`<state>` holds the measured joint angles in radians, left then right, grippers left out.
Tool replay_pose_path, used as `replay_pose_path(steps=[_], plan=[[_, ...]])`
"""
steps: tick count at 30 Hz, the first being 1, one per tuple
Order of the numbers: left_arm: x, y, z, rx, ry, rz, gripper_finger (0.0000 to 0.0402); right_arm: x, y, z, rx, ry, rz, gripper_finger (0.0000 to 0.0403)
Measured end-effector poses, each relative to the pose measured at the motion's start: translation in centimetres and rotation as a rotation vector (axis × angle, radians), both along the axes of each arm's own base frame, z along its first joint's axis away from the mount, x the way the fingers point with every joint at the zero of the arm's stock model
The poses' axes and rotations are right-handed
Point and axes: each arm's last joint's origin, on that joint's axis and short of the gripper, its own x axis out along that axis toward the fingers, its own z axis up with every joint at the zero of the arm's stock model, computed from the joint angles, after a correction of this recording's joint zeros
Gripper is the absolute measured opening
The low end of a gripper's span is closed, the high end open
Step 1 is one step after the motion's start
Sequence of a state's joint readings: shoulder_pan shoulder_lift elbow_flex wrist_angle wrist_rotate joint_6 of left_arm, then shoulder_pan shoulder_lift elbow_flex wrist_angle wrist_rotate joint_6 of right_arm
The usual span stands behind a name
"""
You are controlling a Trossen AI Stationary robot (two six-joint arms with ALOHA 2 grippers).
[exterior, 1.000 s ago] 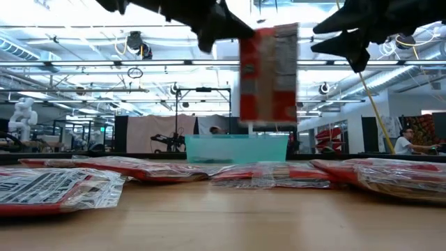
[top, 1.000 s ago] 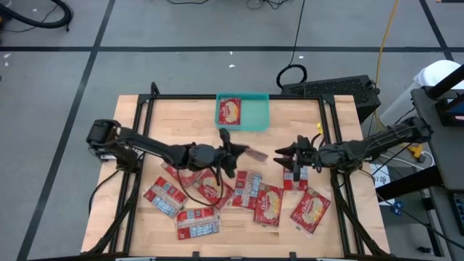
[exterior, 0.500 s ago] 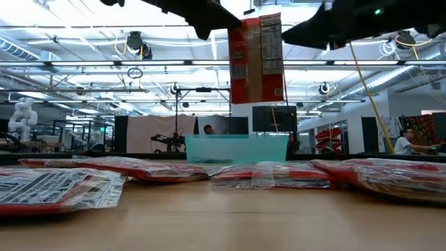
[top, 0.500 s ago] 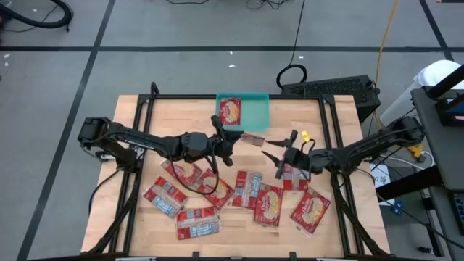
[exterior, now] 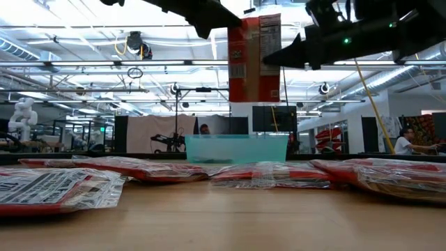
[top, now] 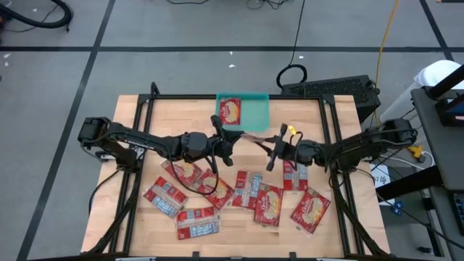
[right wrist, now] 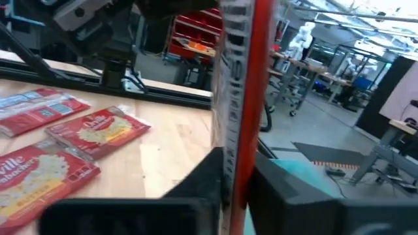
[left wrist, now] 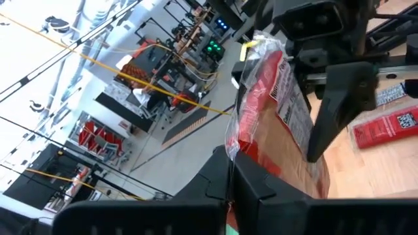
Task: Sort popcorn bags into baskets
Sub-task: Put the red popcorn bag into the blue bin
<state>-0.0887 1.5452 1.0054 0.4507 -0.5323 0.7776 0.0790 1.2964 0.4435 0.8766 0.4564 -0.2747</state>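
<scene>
We've got one popcorn bag (top: 251,138) aloft, pinched at one end by our left gripper (top: 230,139), with the right gripper (top: 274,148) closing around its other end. If the left lets go before the right clamps, it'll drop short of the teal basket (top: 255,113) just beyond both claws.

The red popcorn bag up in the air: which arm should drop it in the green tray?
Probably the right. The left gripper is clamped on the flat red popcorn bag, right beside the shallow teal plastic tray. The right gripper is closing at the bag's other end.

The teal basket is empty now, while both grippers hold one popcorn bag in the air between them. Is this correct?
Not quite. The high view shows the teal basket already holds one popcorn bag. The rest stands: the left gripper and right gripper meet at a raised bag.
</scene>
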Motion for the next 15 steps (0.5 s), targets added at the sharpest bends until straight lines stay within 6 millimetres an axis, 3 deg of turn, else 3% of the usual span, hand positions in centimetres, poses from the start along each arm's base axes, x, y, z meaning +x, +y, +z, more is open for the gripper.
replay_pose_path(steps=[3,8,15], plan=[[0.0,0.2,0.1,-0.006,-0.011,0.008,0.0017,0.1,-0.7,0.0,-0.030,0.009,0.014,0.0009],[0.0,1.1,-0.3,-0.094,-0.015,0.042,0.0025,0.1,-2.1,-0.1,-0.133,0.063,0.029,0.0025],[-0.2,2.2,-0.8,-0.138,0.000,0.182,0.0093,-0.6,-4.1,0.2,-0.299,0.168,-0.040,0.0007]])
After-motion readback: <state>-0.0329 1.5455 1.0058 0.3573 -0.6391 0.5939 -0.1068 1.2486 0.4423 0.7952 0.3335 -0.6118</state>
